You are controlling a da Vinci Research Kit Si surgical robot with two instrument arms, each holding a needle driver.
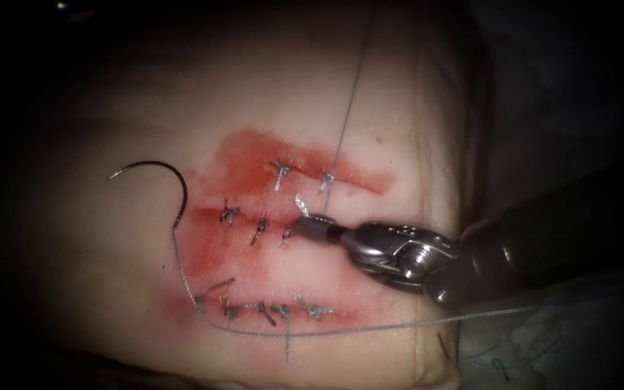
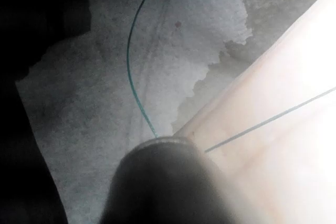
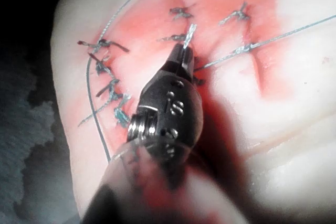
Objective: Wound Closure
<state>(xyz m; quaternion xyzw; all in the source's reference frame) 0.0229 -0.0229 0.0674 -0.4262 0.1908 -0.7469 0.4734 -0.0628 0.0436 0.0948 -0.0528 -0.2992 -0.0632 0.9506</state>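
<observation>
On the tissue, three rows of stitches sit in patches of red fluid. The right end effector comes in from the right and rests at the middle row, jaws closed on a short bright end of thread that stands up from its tip; the right wrist view shows the same pinch, the stub poking out beyond the jaws. A long thread strand runs from a stitch in the top row, just above the tip, up and away out of view.

The needle lies free on the tissue, left of all the stitch rows, not in the tissue and held by neither tool. Its thread trails down, bends round the lower row and runs off to the right.

Left wrist view: the left arm's shaft only, with thread passing it; cannot tell what its jaws are doing.

Judgement: work is at a knot or thread tail on the top row rather than at needle driving. Any next move calls for steady hold on that short end without tugging the neighbouring stitches.
</observation>
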